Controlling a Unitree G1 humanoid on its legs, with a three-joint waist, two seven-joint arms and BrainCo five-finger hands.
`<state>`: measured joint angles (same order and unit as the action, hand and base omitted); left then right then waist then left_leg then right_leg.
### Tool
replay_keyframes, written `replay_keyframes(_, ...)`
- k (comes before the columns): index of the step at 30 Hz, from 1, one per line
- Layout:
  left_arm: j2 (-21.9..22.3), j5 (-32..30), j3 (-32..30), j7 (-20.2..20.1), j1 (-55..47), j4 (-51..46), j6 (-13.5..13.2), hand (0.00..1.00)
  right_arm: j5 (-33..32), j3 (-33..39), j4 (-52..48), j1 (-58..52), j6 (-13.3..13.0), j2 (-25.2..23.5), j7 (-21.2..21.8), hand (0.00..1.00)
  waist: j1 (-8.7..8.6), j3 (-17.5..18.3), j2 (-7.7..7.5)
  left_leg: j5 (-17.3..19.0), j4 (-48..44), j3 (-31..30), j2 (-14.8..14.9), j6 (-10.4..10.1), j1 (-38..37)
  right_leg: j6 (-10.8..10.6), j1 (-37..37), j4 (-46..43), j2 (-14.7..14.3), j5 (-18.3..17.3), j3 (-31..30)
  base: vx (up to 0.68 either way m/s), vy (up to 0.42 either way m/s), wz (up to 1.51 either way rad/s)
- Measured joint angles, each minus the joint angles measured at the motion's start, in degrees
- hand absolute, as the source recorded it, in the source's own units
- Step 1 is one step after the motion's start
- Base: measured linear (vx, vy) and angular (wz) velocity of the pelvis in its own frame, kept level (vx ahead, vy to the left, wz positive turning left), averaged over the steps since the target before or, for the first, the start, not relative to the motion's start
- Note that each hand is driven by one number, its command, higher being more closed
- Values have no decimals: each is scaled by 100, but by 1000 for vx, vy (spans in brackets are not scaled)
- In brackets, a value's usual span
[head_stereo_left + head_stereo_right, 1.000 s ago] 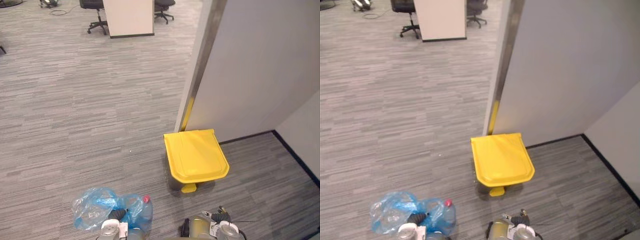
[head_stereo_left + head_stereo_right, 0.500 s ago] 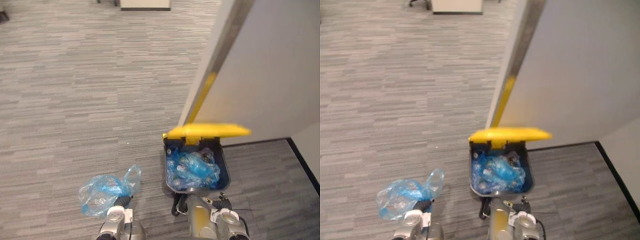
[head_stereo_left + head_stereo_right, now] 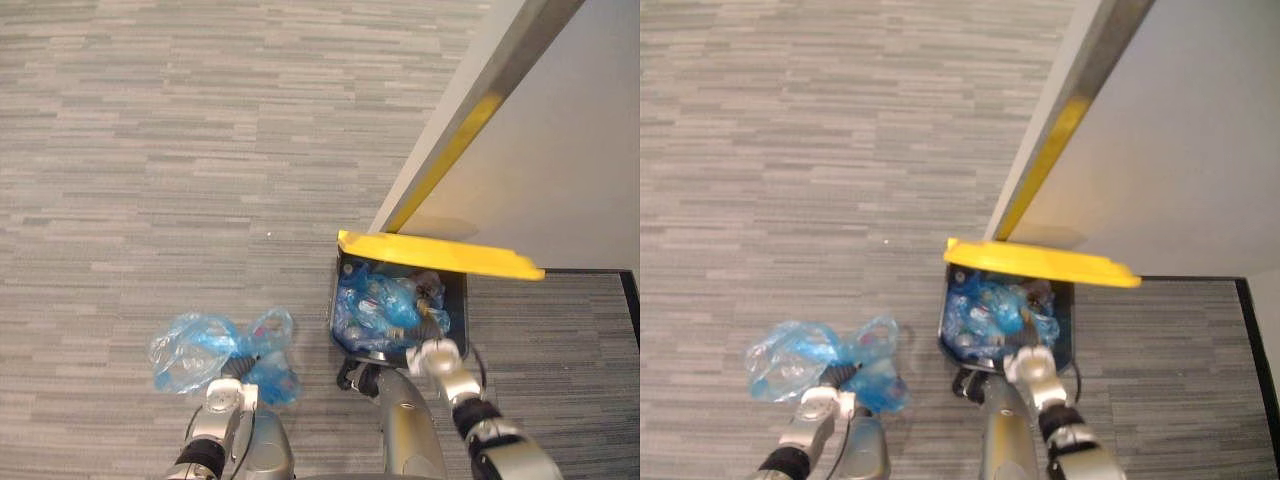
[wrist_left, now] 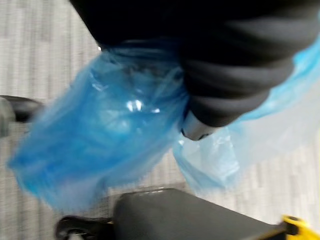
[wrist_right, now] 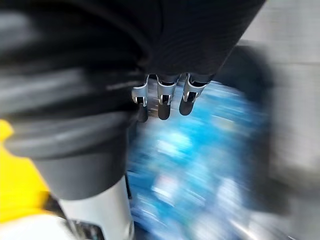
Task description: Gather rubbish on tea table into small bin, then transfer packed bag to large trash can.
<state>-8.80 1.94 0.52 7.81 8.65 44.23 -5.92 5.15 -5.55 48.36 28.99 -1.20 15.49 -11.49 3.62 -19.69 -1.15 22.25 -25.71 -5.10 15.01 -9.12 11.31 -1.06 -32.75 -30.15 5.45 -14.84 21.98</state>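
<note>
A dark large trash can (image 3: 345, 300) stands on the carpet against a partition, its yellow lid (image 3: 440, 255) raised. Inside lie crumpled blue bags with bottles (image 3: 380, 305). My left hand (image 3: 225, 393) is shut on the neck of a blue plastic bag (image 3: 190, 355) of rubbish that hangs to the left of the can; the bag's blue film (image 4: 100, 135) shows in the left wrist view. My right hand (image 3: 437, 352) is at the can's front rim, its fingers (image 5: 164, 102) relaxed over the blue contents and holding nothing.
A pale partition (image 3: 560, 150) with a metal edge and a yellow strip (image 3: 455, 150) rises right behind the can. Grey striped carpet (image 3: 150, 150) spreads to the left and ahead. A black skirting (image 3: 632, 290) runs at the far right.
The camera has tilted down. The yellow lid, shut a second ago, stands raised. My right hand has risen to the can's front rim. The blue bag stays in my left hand.
</note>
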Motion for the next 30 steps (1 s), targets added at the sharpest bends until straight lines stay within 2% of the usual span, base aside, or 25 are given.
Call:
replay_keyframes(2, -60, 65, 150, 94, 43, -115, -55, 100, -2, -46, 7, 360, -14, 253, -15, 0, 8, -41, -41, 81, 64, 5, 9, 41, 42, -40, -41, 38, -54, 145, -36, -140, -26, -2)
replay_keyframes(4, -118, 117, 186, 98, 119, -256, -87, 100, -6, -59, 18, 640, -7, 483, -28, 0, -19, -162, -117, 80, 175, -11, -39, -58, 30, -45, -69, 80, -66, 210, -143, -92, -17, 6)
replay_keyframes(8, -247, 320, 357, 103, 49, -669, -126, 100, -66, -151, 245, 1239, 31, 999, -30, 0, 20, -216, -123, -20, 363, -15, -33, -183, 1, 92, -68, 331, -178, 412, -179, -12, 9, -9)
replay_keyframes(10, -292, 413, 539, 91, -49, -874, -176, 100, -104, -151, 254, 1464, 38, 1204, -31, 0, 10, -219, -119, -69, 396, -2, -11, -274, -49, 112, -47, 336, -215, 424, -197, 54, 14, -9)
replay_keyframes(12, -277, 492, 713, 81, -51, -1026, -248, 100, -185, -147, 254, 1671, 37, 1398, -40, 0, -32, -219, -118, -118, 398, 2, 6, -371, -76, 220, 8, 323, -224, 494, -194, 65, 33, -1)
replay_keyframes(21, -275, 698, 1273, -87, -65, -1870, -282, 100, -527, -149, 253, 1785, 64, 1463, -63, 0, -53, -220, -118, -87, 334, 86, -47, -356, -159, 220, 84, 280, -169, 496, -275, 27, 31, -1)
replay_keyframes(24, -267, 833, 1580, -189, -60, -2347, -290, 100, -528, -161, 253, 1815, 118, 1462, -56, 0, -50, -225, -109, -54, 289, 58, -47, -348, -158, 206, 99, 273, -171, 495, -273, 0, 0, 0)
replay_keyframes(30, -151, 1112, 2494, -449, 35, -3335, -334, 100, -529, -246, 253, 1865, 145, 1481, -21, 0, -107, -274, 2, -38, 253, 1, -47, -348, -247, 175, 286, 440, -217, 510, -239, -23, -9, 1)
